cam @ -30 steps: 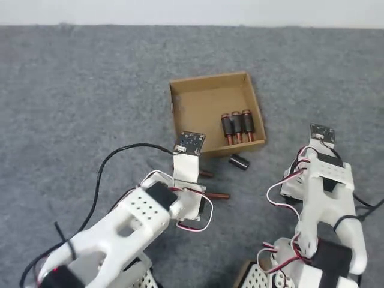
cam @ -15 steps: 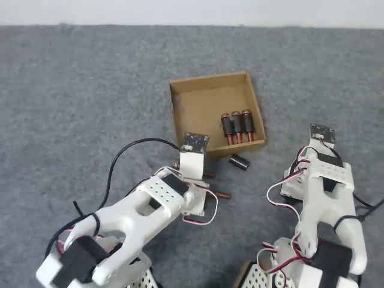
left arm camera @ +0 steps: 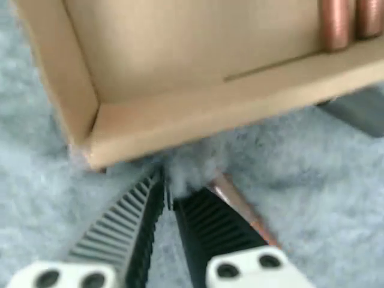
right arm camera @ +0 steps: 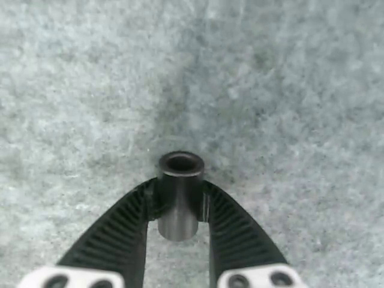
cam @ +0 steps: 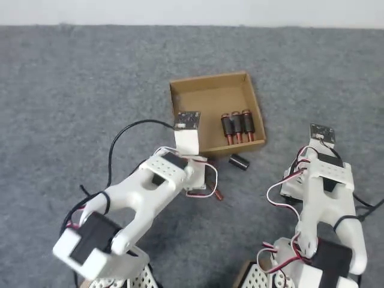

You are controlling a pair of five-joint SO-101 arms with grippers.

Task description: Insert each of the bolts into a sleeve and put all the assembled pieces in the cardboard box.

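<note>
The cardboard box (cam: pixel 207 105) stands at the middle of the table and holds three bolt-and-sleeve pieces (cam: pixel 237 127) side by side. A loose black sleeve (cam: pixel 239 161) lies just outside its near wall. My left gripper (left arm camera: pixel 168 195) is down on the carpet at the box's near corner (left arm camera: pixel 90 141), shut with nothing between its fingers. A copper bolt (left arm camera: pixel 240 207) lies against the outside of one finger, and its end pokes out past the left arm (cam: pixel 217 194). My right gripper (right arm camera: pixel 179 198) is shut on an upright black sleeve (right arm camera: pixel 179 195), low over the carpet.
The right arm (cam: pixel 324 180) stands at the table's right side, near the front. Grey carpet (cam: pixel 90 90) spreads out to the left of the box and behind it. The left arm's cable (cam: pixel 129 135) loops over the carpet beside the box.
The left arm has swung forward and toward the box, so its gripper now sits at the box's near wall and covers one of the two loose bolts. The right arm has kept still.
</note>
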